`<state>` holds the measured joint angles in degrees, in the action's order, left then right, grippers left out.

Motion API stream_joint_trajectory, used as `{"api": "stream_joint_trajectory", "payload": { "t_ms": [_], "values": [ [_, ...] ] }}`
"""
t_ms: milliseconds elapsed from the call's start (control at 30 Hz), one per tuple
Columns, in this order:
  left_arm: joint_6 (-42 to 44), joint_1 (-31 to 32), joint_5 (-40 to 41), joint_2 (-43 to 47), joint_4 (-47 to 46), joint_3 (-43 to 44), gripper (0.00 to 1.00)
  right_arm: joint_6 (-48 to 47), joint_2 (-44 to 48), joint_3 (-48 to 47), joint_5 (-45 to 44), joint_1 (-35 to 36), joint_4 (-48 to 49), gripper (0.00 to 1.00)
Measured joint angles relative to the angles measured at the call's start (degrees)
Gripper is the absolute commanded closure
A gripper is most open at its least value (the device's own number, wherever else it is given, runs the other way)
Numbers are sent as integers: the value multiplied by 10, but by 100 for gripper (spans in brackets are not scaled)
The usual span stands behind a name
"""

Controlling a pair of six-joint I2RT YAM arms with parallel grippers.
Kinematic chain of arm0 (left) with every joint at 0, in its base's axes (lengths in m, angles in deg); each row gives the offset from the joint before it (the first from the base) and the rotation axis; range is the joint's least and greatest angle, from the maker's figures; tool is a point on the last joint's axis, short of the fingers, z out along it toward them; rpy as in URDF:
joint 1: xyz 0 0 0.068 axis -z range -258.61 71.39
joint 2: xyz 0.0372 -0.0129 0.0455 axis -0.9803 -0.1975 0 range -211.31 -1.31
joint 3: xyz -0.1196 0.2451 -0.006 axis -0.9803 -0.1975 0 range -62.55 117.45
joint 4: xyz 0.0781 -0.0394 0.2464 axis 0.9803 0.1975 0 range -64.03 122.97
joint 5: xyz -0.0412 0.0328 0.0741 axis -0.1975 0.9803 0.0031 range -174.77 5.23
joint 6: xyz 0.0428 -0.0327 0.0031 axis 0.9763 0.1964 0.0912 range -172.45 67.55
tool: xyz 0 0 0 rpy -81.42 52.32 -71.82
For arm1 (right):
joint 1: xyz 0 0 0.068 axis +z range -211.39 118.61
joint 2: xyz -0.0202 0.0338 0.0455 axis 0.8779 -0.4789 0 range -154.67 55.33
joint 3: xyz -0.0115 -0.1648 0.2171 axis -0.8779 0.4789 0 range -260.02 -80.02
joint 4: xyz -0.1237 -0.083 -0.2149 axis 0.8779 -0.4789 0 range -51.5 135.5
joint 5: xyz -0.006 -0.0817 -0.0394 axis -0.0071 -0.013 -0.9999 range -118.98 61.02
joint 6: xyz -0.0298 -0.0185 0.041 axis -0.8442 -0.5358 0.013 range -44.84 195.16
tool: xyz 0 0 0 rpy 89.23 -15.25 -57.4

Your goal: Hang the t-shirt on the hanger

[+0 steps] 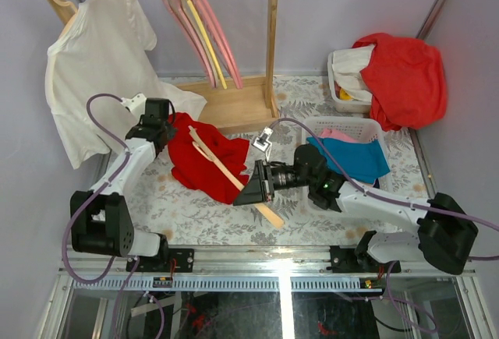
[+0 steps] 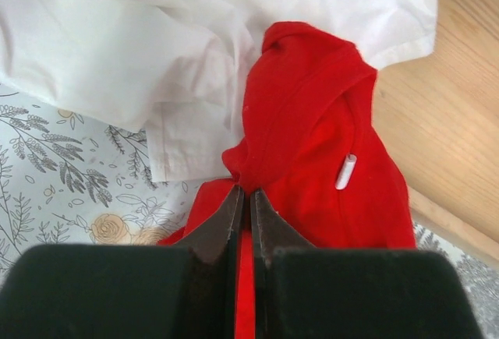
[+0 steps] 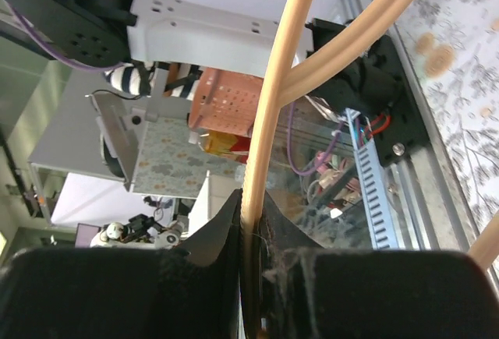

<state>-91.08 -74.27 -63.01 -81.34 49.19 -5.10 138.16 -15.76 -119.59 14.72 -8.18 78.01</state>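
Observation:
The bright red t-shirt (image 1: 204,160) lies crumpled on the patterned table left of centre. My left gripper (image 1: 169,131) is shut on a fold at its upper left edge. In the left wrist view the jaws (image 2: 245,196) pinch red cloth (image 2: 312,97), and a small white label (image 2: 345,171) shows on it. The pale wooden hanger (image 1: 222,169) is held slanted in the air above the t-shirt. My right gripper (image 1: 245,191) is shut on its lower part. The right wrist view shows the hanger's bar (image 3: 279,82) clamped between the fingers (image 3: 251,203).
A white t-shirt (image 1: 93,66) hangs on the wooden rack at back left, and its hem (image 2: 156,43) touches the red one. Pink and yellow hangers (image 1: 199,19) hang on the rail above the rack's base (image 1: 234,105). A white basket (image 1: 373,127) holds blue cloth, and a red-orange garment (image 1: 405,70) drapes a bin.

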Motion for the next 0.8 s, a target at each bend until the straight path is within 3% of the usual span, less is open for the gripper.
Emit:
{"api": "stream_joint_trajectory", "payload": {
  "t_ms": [300,667,800],
  "values": [
    [-1,9,-35,37,8,1,100,82,-114,-47,47,-5,152,100],
    [-1,54,-53,62,32,47,100,266,-306,-48,64,-12,465,100],
    [-1,71,-61,71,50,61,100,310,-348,-53,65,-14,523,100]
  ]
}}
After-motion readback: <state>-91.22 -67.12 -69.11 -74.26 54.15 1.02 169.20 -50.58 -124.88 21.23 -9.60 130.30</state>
